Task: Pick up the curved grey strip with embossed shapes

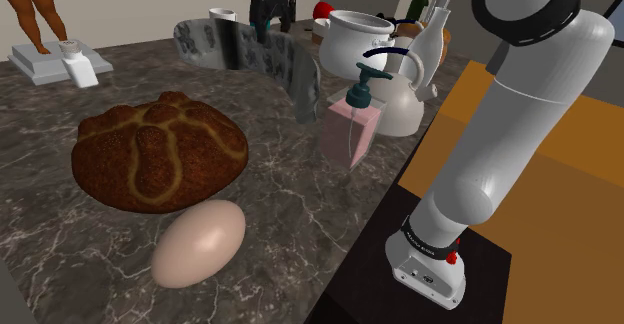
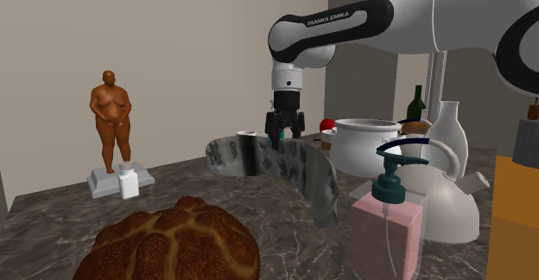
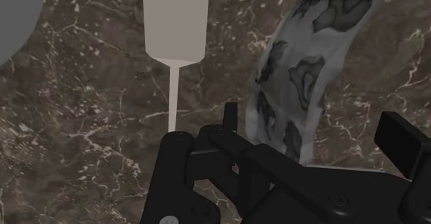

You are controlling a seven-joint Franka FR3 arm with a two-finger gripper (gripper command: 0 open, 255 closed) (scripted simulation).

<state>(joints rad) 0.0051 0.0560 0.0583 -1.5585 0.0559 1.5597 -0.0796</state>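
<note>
The dark marble counter (image 1: 60,234) carries a brown loaf (image 1: 158,152) near, and far behind it the curved grey strip (image 2: 302,168) stands on edge, left of a white pot (image 1: 360,37). The black gripper (image 2: 286,134) is at its middle, with fingers (image 3: 400,138) spread and the strip between them.

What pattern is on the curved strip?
Curved strip: dark blotchy shapes on grey, clearest in wrist view.

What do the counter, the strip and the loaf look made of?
Counter: looks like polished dark brown marble, going by the white veins. Strip: grey with darker raised blotches and a matte look; it could be metal or stone, hard to say. Loaf: baked bread, with a brown, ridged crust.
</note>
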